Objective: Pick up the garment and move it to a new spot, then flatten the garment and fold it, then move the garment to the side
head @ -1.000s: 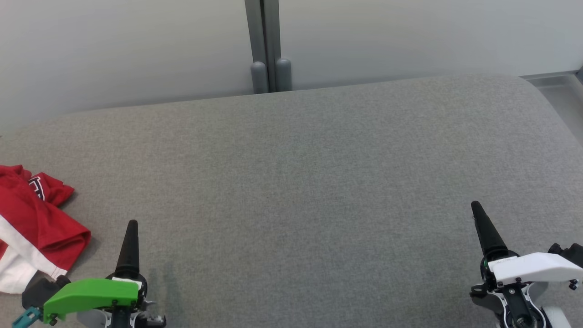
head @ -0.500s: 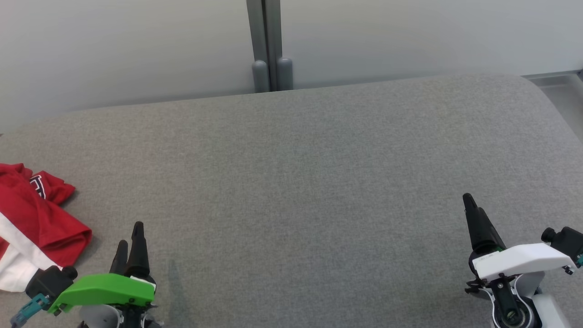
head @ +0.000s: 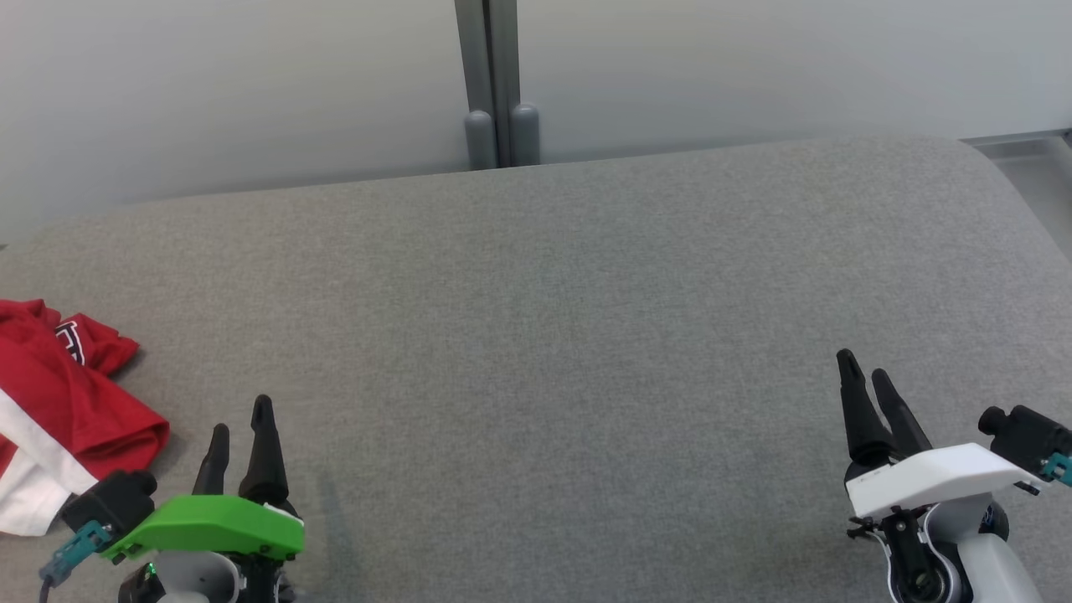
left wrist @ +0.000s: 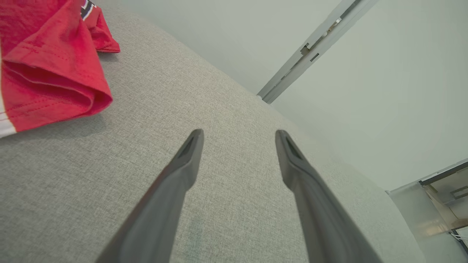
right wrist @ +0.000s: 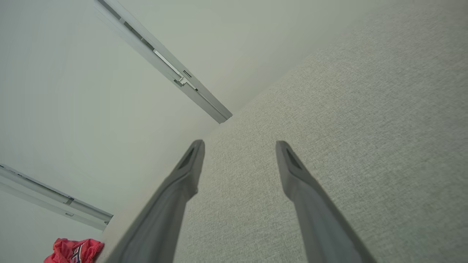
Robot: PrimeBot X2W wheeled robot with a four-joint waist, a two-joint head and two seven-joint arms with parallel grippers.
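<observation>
A crumpled red garment (head: 59,402) with a white band and a dark printed letter lies at the far left edge of the grey cushioned surface (head: 544,318). It also fills the upper left of the left wrist view (left wrist: 47,62) and sits tiny at the bottom left of the right wrist view (right wrist: 75,250). My left gripper (head: 241,414), under its green cover, hovers just right of the garment, open and empty. My right gripper (head: 863,370), with a white cover, is open over bare fabric at the lower right. In both wrist views the fingers (left wrist: 190,153) (right wrist: 192,160) stand apart with nothing between.
A pale wall (head: 251,84) runs behind the surface, with a grey vertical post (head: 494,84) at its middle. The surface's rounded right corner drops off toward a grey ledge (head: 1030,167) at the upper right.
Both grippers have rolled at the wrist, so two fingers of each now show in the head view instead of one. The right gripper has shifted slightly left and up. The garment has not moved.
</observation>
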